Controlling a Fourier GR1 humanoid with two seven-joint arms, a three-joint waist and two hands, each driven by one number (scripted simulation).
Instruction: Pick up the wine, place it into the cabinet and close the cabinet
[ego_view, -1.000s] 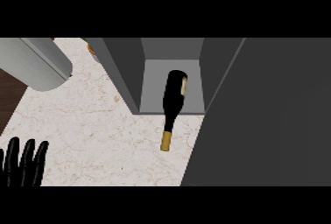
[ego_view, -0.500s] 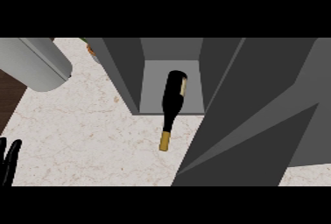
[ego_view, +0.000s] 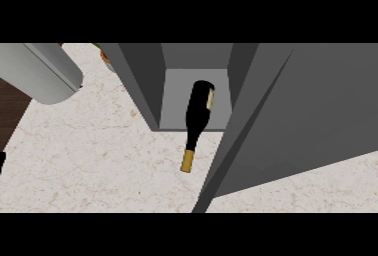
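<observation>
Wine, a dark glass bottle (ego_view: 196, 117) with a gold foil cap and a pale label near its base, lies on its side, half in and half out of the cabinet. Its body rests on the floor of the open compartment, base pointing far, while the slim neck and gold tip stick out near, over the pale speckled stone counter (ego_view: 88, 165). The bottle tilts slightly, its cap angled a little to the left.

The plain grey box cabinet (ego_view: 137, 85) stands on the far part of the counter, its front opening facing near. Its flat grey door (ego_view: 303, 120) hangs on the right, swung partway across (not shut), and its leading edge runs just beside the bottle's neck on the right; I cannot tell whether they touch.

A pale grey cylinder (ego_view: 46, 75) fills the far left corner, and beside it a strip of dark brown surface (ego_view: 10, 112) borders the counter. A small orange object (ego_view: 105, 54) peeks out behind the cabinet's far left corner.

The left hand (ego_view: 1, 163) shows only as a thin black sliver at the left edge, so I cannot tell whether it is open or closed. The right hand is out of view.
</observation>
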